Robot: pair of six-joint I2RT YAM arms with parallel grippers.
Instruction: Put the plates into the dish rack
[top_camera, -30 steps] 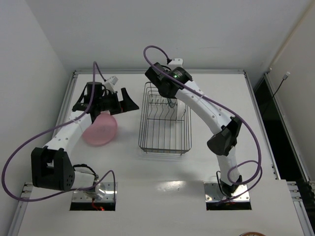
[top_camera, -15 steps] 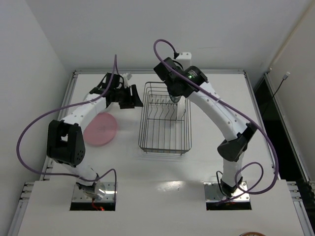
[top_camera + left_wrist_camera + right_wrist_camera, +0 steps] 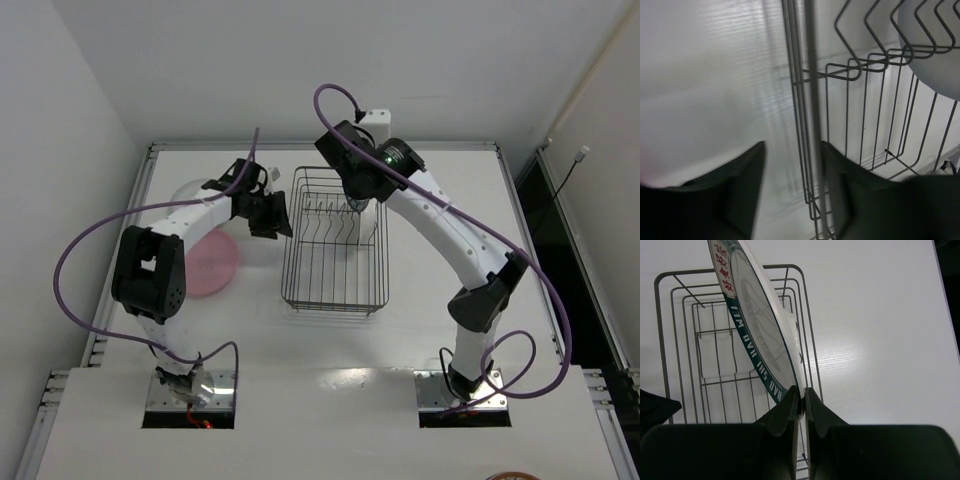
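The dish rack [image 3: 335, 262], a dark wire basket, stands mid-table. My left gripper [image 3: 268, 215] is at its left wall, open about halfway. In the left wrist view the jaws [image 3: 795, 192] straddle the rack's side wires [image 3: 807, 125]: the right finger lies against them and the left finger stands clear. My right gripper [image 3: 802, 396] is shut on the rim of a white plate with a dark green lettered rim [image 3: 757, 335], held upright over the rack's far end [image 3: 352, 205]. A pink plate [image 3: 212, 266] lies flat on the table left of the rack.
A pale, translucent plate [image 3: 185, 192] lies at the table's far left, partly under the left arm. The left wall runs close beside the table edge [image 3: 140, 200]. Purple cables loop off both arms.
The left arm came down to the rack's left wall, and its jaws narrowed. The right arm shifted slightly right, still gripping the patterned plate.
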